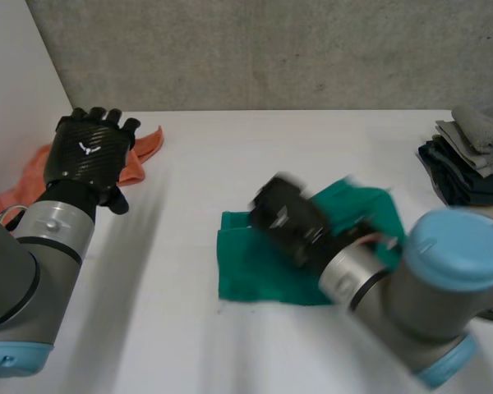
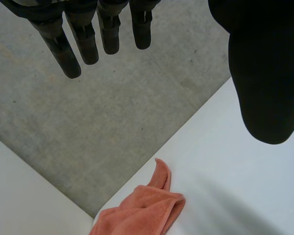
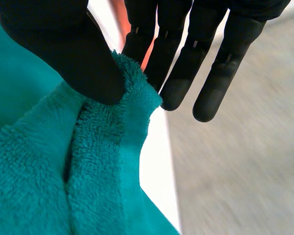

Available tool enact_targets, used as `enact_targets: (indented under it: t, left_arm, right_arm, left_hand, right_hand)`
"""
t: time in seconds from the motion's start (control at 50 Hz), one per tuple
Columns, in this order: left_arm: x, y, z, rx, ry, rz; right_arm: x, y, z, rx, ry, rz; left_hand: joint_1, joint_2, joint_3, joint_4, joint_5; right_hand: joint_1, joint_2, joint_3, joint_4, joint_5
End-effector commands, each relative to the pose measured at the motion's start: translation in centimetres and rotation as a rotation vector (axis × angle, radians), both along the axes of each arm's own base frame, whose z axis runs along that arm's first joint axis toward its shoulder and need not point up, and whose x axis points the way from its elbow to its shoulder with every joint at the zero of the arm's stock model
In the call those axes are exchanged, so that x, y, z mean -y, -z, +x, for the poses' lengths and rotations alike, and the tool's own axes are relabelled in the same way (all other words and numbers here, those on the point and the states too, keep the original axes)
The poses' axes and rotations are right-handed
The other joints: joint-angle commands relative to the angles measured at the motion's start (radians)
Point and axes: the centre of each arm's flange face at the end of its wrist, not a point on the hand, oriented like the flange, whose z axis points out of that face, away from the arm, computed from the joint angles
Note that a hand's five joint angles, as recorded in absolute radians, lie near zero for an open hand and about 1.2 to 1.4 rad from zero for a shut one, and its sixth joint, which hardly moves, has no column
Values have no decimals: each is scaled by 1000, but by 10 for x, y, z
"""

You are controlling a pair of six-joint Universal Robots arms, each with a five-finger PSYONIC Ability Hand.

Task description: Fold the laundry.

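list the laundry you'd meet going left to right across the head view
orange cloth → teal towel → stack of folded cloths

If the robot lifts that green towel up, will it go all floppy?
Probably floppy: the green towel bends and bunches where the right hand pinches it. Its fuzzy pile looks grippy, so it likely won't slip. It seems soft, not breakable.
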Motion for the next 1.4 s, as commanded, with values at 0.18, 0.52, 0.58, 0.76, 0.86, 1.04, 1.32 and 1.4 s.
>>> enact_targets:
  t: [0.18, 0.52, 0.58, 0.76, 0.86, 1.04, 1.32, 1.4]
  left_arm:
    - [-17, -5, -33, -9, 113, -26]
    - [-68, 22, -121, 15, 415, 14]
    - [-74, 36, -144, 25, 494, 31]
    - [-57, 83, -187, 62, 552, 68]
    - [-38, 112, -203, 81, 527, 85]
    - [-8, 138, -200, 179, 323, 79]
    - [-34, 80, -150, 195, 98, 77]
    - [-51, 61, -145, 131, 128, 87]
  right_arm:
    - [22, -12, -39, 132, 264, 186]
    - [56, 24, -137, 95, 639, 533]
    - [56, 24, -138, 90, 654, 528]
    - [47, 30, -136, 116, 663, 573]
    - [38, 32, -128, 105, 634, 575]
    - [40, 33, -127, 114, 653, 537]
    - [52, 42, -130, 87, 700, 507]
    - [53, 41, -129, 78, 700, 491]
  left_hand:
    - [34, 29, 34, 31, 31]
    - [37, 32, 37, 34, 34]
    - [40, 35, 40, 36, 37]
    - [46, 41, 46, 42, 43]
    - [54, 50, 55, 51, 52]
    - [57, 53, 58, 54, 54]
    - [31, 26, 31, 28, 28]
    - [22, 18, 23, 19, 19]
  right_hand:
    - [-939, -1002, -1016, -1024, -991]
    - [-939, -1002, -1016, -1024, -991]
    - [-939, -1002, -1016, -1024, -991]
    - [-939, -1002, -1016, -1024, -991]
    - [-917, -980, -994, -1002, -969]
    - [-835, -898, -912, -920, -887]
    - [-184, -247, -260, -269, -236]
    - [74, 11, -2, -11, 22]
